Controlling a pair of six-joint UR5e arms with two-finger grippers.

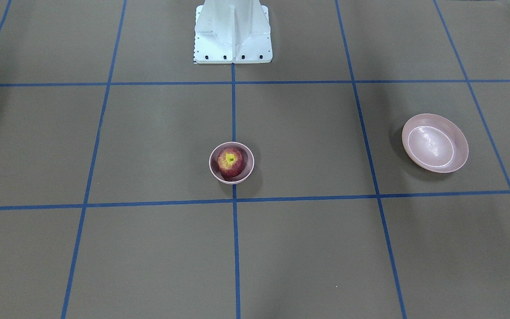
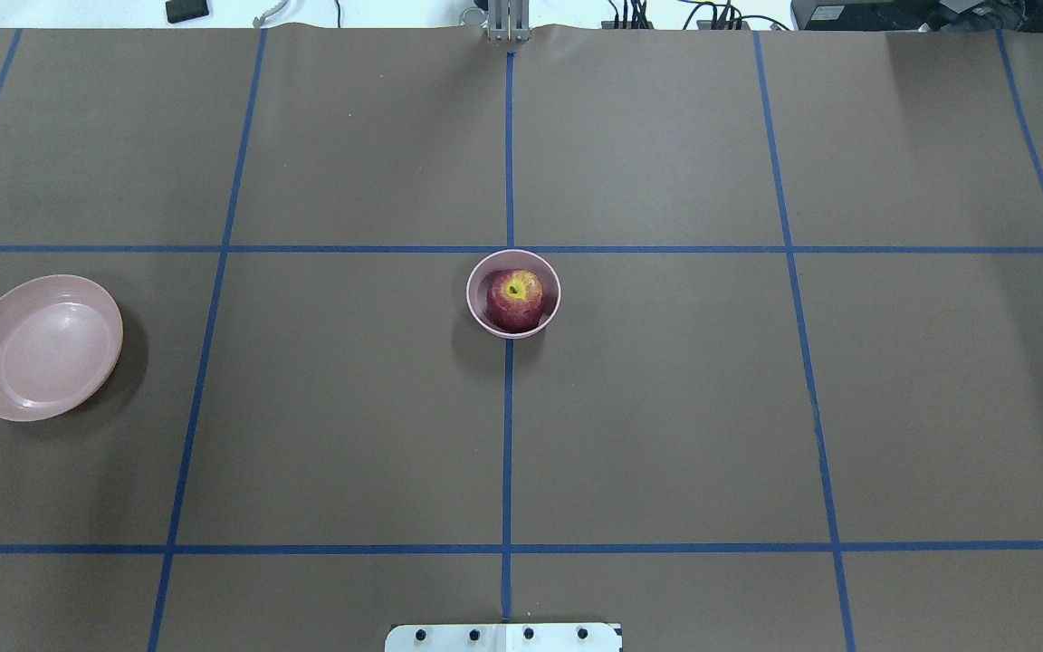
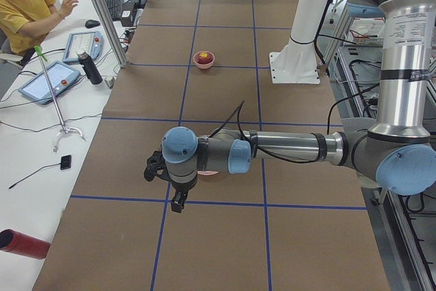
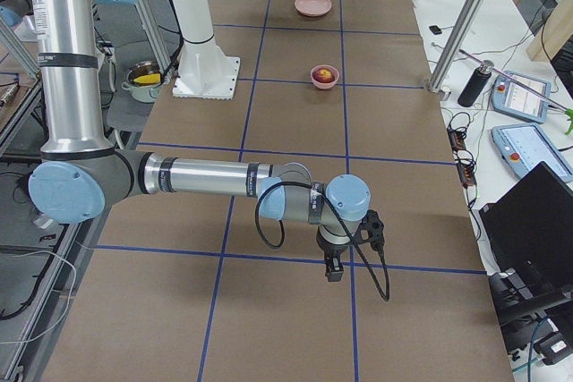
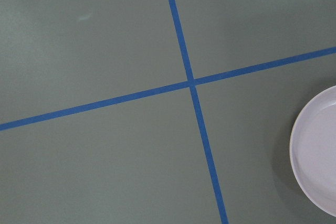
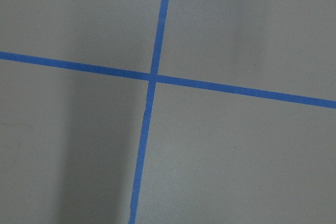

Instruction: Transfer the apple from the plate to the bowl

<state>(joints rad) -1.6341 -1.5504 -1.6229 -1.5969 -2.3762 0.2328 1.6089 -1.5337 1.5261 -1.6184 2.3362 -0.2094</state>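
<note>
The dark red apple (image 1: 230, 162) with its yellow stem patch sits inside the small pink bowl (image 1: 250, 165) at the table's middle; it shows the same way in the overhead view, apple (image 2: 515, 297) in bowl (image 2: 476, 294). The wide pink plate (image 1: 434, 142) lies empty on the robot's left side (image 2: 42, 348); its edge shows in the left wrist view (image 5: 320, 156). My left gripper (image 3: 178, 204) hangs above the table beside the plate. My right gripper (image 4: 333, 270) hangs over the table's right end. Both show only in the side views, so I cannot tell if they are open or shut.
The white robot base (image 1: 233, 33) stands behind the bowl. Blue tape lines grid the brown table. An operator (image 3: 27, 5) sits past the far edge by tablets and a bottle (image 3: 88, 67). A pot (image 4: 143, 78) stands off the table behind the base.
</note>
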